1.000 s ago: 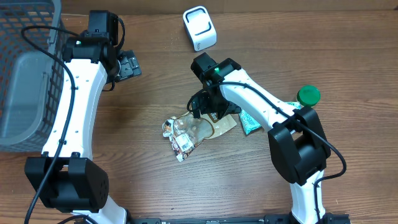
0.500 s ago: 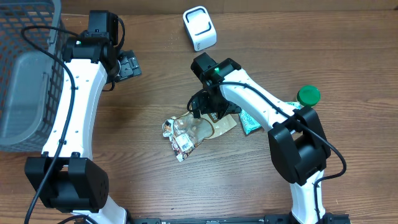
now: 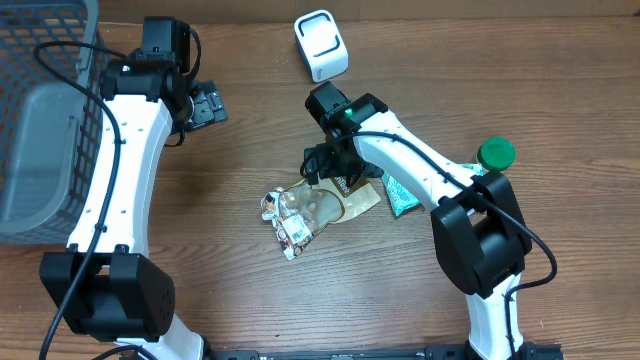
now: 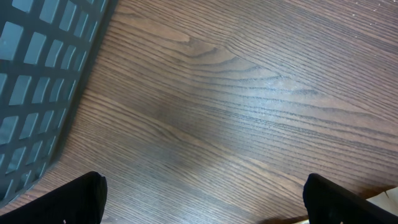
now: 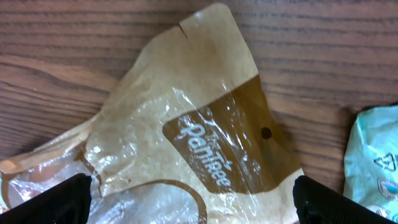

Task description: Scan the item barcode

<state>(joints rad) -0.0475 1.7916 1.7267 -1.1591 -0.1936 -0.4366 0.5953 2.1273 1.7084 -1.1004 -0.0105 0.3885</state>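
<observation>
Both wide open and empty: my right fingers (image 5: 59, 199) hover over the bag (image 5: 205, 143), my left fingers (image 4: 74, 199) beside the far-left basket (image 4: 37, 74).

Left claw (image 3: 207, 104) spread wide, right claw (image 3: 332, 172) likewise

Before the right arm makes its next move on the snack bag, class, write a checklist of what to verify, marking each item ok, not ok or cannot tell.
1. Right gripper open above the snack bag: ok.
2. Snack bag lying free, not gripped: ok.
3. Barcode facing up: cannot tell; the print is too small to read.
4. White scanner in view, apart from the bag: ok.
5. Left gripper open and away from the bag, near the basket: ok.
6. Green packet clear of the bag: cannot tell; it lies close beside the bag's edge.
</observation>
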